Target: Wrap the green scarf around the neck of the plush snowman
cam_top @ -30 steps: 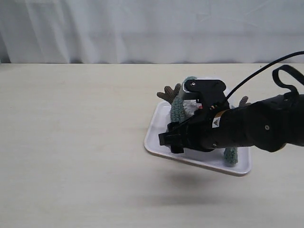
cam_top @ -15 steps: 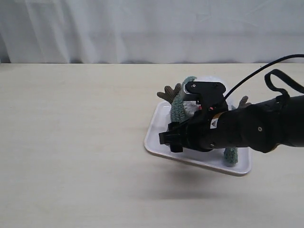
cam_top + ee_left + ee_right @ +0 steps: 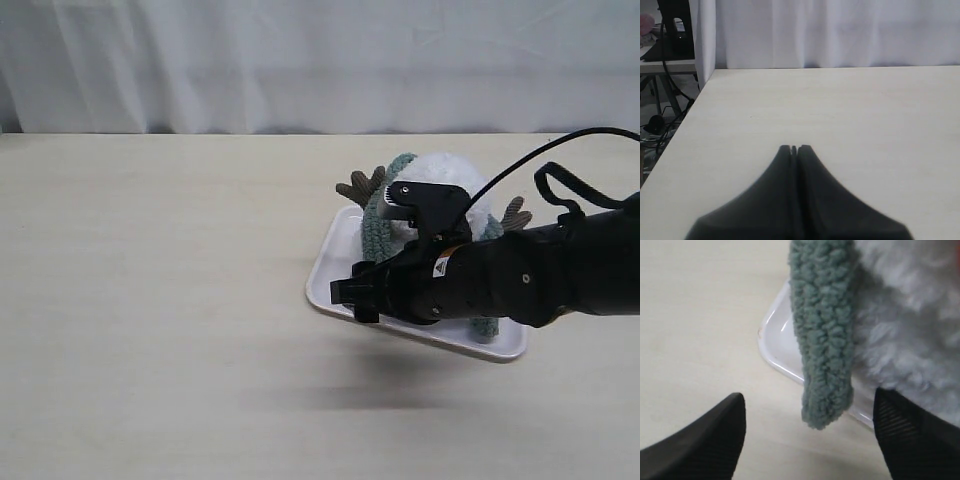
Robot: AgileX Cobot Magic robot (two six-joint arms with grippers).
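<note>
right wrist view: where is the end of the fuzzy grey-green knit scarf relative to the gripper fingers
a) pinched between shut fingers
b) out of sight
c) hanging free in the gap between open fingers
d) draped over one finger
c: the end of the fuzzy grey-green knit scarf dangles in the gap of the open right gripper, and both black fingers stand clear of it on either side.

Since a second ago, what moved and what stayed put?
The right arm sank a little at its back end, so more of the plush snowman and its white head shows above it. The right end effector kept its place over the tray, at its left corner, open now and holding nothing. The green scarf stayed draped on the snowman.
</note>
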